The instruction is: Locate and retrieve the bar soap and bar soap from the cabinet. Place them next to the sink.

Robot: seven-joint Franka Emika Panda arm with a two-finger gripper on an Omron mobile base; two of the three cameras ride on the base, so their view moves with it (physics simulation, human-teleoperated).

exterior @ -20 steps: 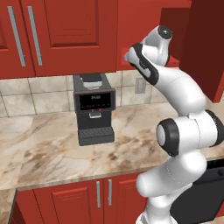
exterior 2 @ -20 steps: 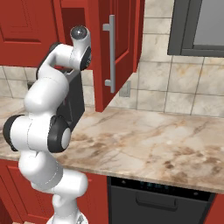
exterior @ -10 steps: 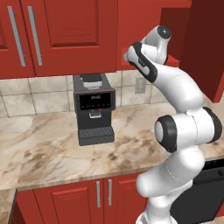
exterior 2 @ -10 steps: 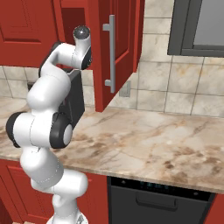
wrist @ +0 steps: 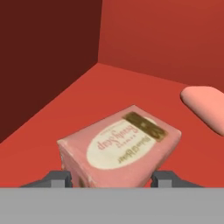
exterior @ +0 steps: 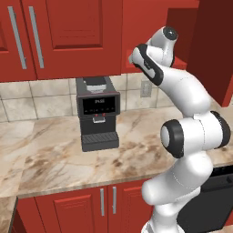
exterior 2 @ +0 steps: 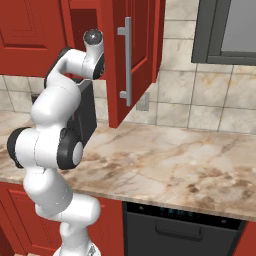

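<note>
Arm: the white arm is seen raised from the base and bent at the elbow, its upper end reaching into the open red cabinet [exterior 2: 90, 20] above the counter [exterior 2: 165, 165]
Gripper: in the hand view the gripper [wrist: 111, 178] is seen low at the frame's bottom, its two grey fingertips [wrist: 57, 178] spread apart on either side of the boxed soap; whether they press on the box cannot be told
Boxed soap: a pink box [wrist: 120, 146] with a pale oval label and a gold strip is seen lying tilted on the red shelf [wrist: 109, 92], between the fingertips and close to the camera
Pink bar: a flat rounded salmon-pink bar [wrist: 204, 106] is seen lying on the same shelf, apart from the box, toward the right edge of the hand view
Cabinet interior: plain red floor and back wall are shown, with a darker side wall at the left of the hand view
Cabinet door: the panelled door [exterior 2: 135, 55] is seen swung open, its long silver handle [exterior 2: 125, 65] upright
Coffee machine: a black machine [exterior: 97, 111] is seen standing on the marble counter against the tiled wall, below the closed red cabinets, to the left of the arm
</note>
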